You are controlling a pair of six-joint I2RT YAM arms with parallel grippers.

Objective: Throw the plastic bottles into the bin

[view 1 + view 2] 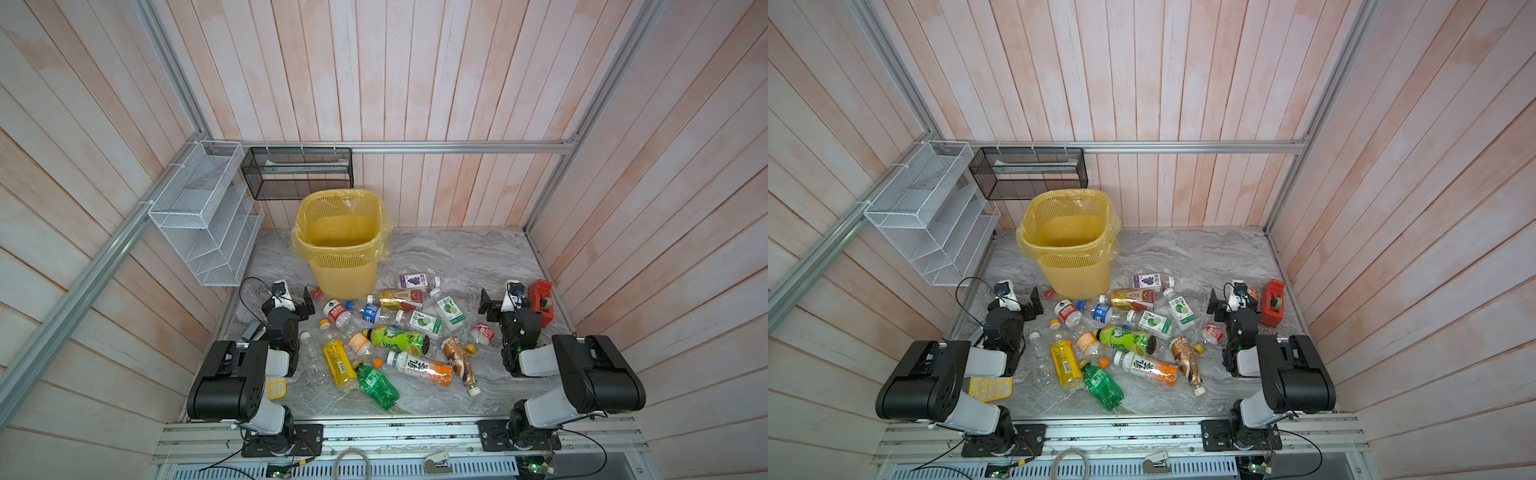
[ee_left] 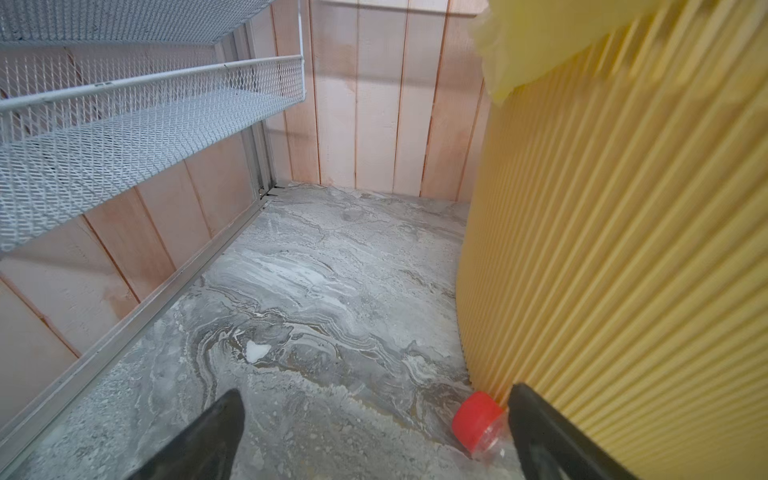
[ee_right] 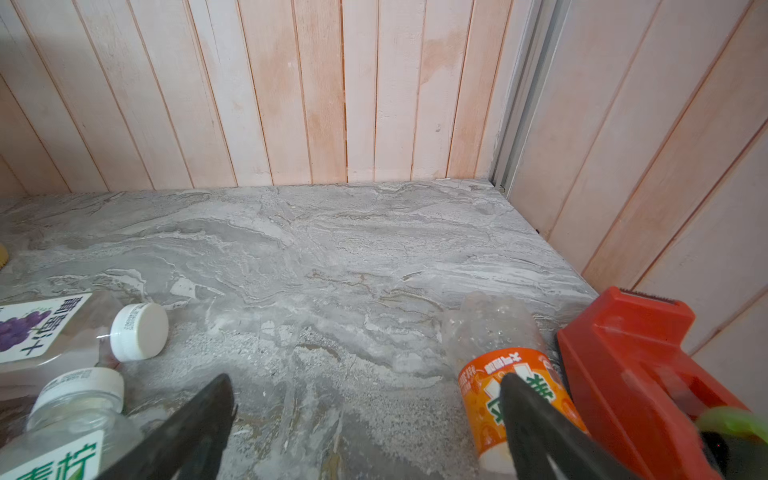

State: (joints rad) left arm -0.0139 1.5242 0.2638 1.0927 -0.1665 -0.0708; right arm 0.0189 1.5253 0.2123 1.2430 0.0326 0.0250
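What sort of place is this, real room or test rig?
Probably a staged robot test cell: pale plank-panel walls in a bare aluminium frame, two black robot arms bolted to a front metal rail, grey marble-pattern tabletop strewn with plastic bottles beside a yellow lattice bin.

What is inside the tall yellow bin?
Inside the tall yellow plastic lattice bin, both top views show only its translucent yellow bag liner; nothing else shows in it. The bin's near wall covers the lowest part of the inside, so that part is unseen.
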